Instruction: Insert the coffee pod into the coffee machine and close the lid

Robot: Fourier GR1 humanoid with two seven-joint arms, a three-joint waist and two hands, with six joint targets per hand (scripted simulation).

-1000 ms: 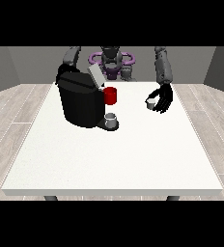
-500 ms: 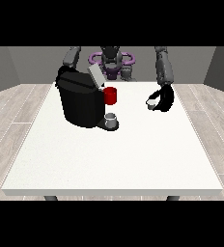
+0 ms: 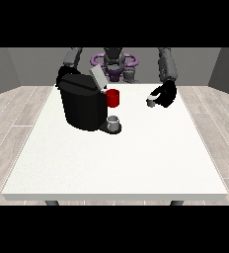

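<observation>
Coffee pod (image 3: 150,102) sits gripped in the hand at the view's right (image 3: 164,95); coffee machine (image 3: 84,101) lid (image 3: 97,78) open, insertion pending.

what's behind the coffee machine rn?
The hand at the view's left shows only partly, just behind the coffee machine; its fingers are covered. The raised lid stands in front of the robot's torso.

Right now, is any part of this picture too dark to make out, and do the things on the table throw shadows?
In the front view the light is even and the white table shows no glare. The coffee machine is so black that its body shows little detail. The hand at the view's right is equally dark, by the small coffee pod. Shadows are faint: only a slight darkening around the machine's base.
</observation>
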